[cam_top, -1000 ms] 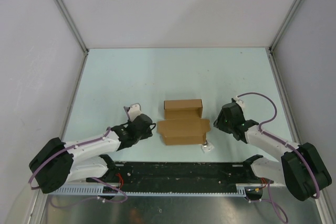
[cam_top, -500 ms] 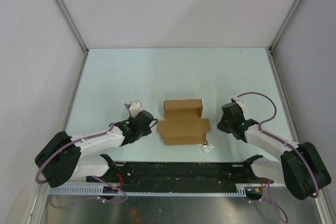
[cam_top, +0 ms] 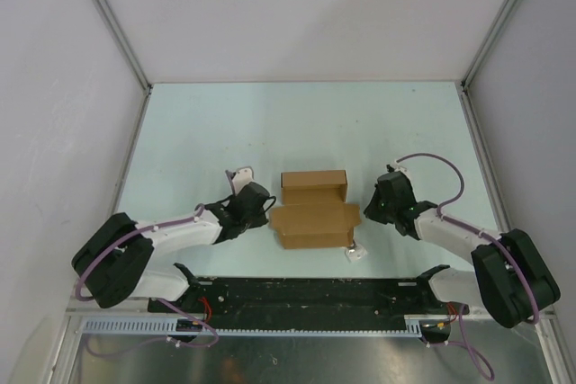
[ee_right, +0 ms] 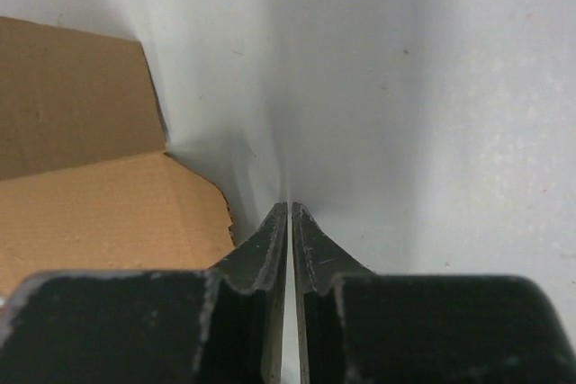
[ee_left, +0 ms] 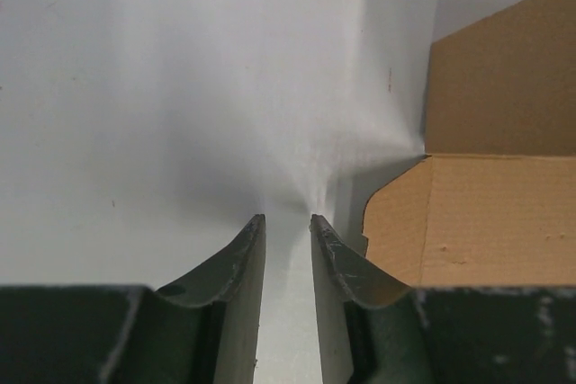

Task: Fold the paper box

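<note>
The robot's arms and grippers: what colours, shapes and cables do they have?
Both the left arm and the right arm have white links with bulky black joint housings. A thin purple cable loops along each. The left gripper and the right gripper have dark, curved fingers narrowing to thin tips.

Paper box (cam_top: 314,209): on the tabletop (cam_top: 297,123), toward its near side, between the two hands.
Left hand (cam_top: 266,211): just beside the box's left edge.
Right hand (cam_top: 368,210): just beside its right edge.
Small square piece (cam_top: 354,253): just beside the box's near-right corner.

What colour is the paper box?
Plain brown cardboard, unprinted. The paper box shows best in the top external view.
</note>
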You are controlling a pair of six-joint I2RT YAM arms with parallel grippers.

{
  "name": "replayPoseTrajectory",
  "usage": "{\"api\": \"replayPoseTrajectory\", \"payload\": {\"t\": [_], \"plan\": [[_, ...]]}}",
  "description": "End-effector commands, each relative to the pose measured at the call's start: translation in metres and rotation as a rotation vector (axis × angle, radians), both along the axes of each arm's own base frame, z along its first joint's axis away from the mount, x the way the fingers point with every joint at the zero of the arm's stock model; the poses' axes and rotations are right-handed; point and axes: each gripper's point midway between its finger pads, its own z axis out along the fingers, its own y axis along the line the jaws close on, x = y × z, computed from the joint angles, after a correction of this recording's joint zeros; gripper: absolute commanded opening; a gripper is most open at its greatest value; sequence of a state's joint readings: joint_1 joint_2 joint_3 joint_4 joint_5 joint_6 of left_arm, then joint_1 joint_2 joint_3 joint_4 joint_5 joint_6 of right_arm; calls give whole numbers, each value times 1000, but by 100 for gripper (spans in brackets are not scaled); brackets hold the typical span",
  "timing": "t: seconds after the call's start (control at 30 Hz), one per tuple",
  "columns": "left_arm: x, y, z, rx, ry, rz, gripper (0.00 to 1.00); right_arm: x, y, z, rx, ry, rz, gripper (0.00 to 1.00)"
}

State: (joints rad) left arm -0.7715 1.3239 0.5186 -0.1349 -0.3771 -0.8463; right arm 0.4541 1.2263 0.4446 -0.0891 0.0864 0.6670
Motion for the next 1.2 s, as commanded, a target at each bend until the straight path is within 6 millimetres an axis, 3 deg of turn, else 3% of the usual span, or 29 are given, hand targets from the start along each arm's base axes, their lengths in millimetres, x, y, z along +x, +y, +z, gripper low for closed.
{"api": "replayPoseTrajectory", "payload": {"t": [0.0, 0.1, 0.73, 1.17], "plan": [[2, -14, 2, -34, 7, -60, 31, -9, 12, -5, 29, 29, 85, 9], [1, -23, 1, -57, 11, -104, 31, -10, 24, 0, 77, 22, 136, 9], [-3, -52, 22, -124, -41, -202, 29, -10, 43, 33, 153, -75, 201, 9], [0, -79, 36, -143, -56, -263, 28, -17, 70, 32, 199, -74, 265, 9]]}}
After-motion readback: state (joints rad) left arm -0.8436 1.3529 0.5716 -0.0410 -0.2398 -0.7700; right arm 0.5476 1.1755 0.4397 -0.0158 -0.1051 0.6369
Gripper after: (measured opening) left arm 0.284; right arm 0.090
